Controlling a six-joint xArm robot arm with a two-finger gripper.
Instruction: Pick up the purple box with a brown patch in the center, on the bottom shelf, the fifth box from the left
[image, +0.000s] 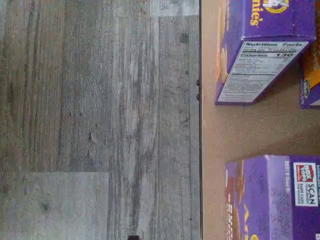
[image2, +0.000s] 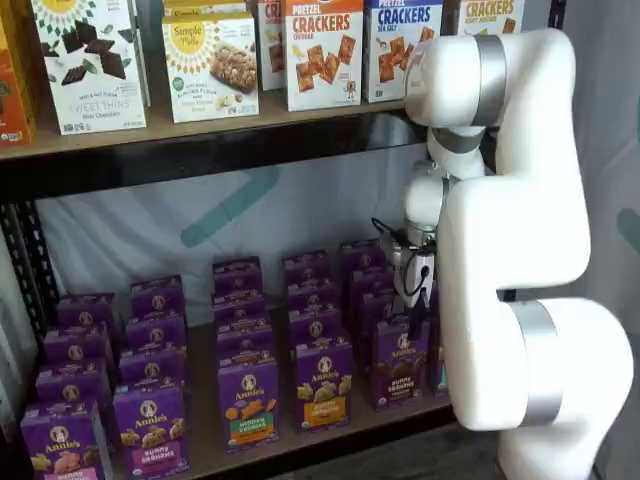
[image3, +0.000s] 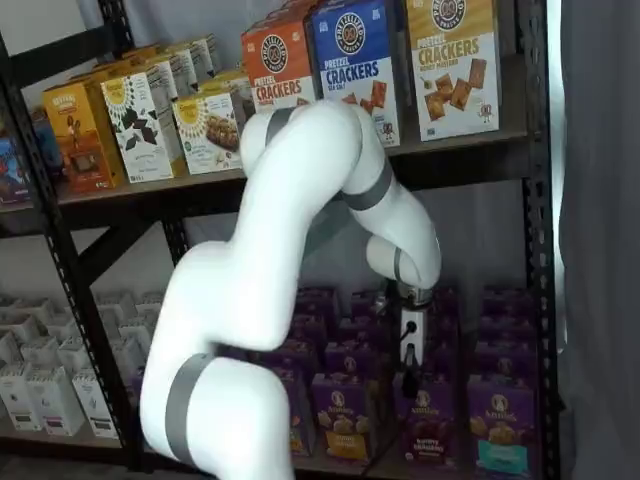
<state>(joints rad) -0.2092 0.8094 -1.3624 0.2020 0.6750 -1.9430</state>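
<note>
my fingers (image2: 418, 325) were spread, empty | purple box (image2: 400, 362) stood upright just below them at bottom shelf (image2: 330, 432) front edge

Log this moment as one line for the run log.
phase: approach | claw: above purple box, not gripping | purple box: upright on bottom shelf

"Annie's" and "bunny grahams" on the purple box (image2: 399, 362); "CRACKERS" on upper-shelf boxes (image2: 323, 52)

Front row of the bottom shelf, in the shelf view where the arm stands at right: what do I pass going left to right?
Pink-patch box → purple-patch box → green-patch box → orange-yellow box → the purple box with brown patch → claw → white arm.
</note>
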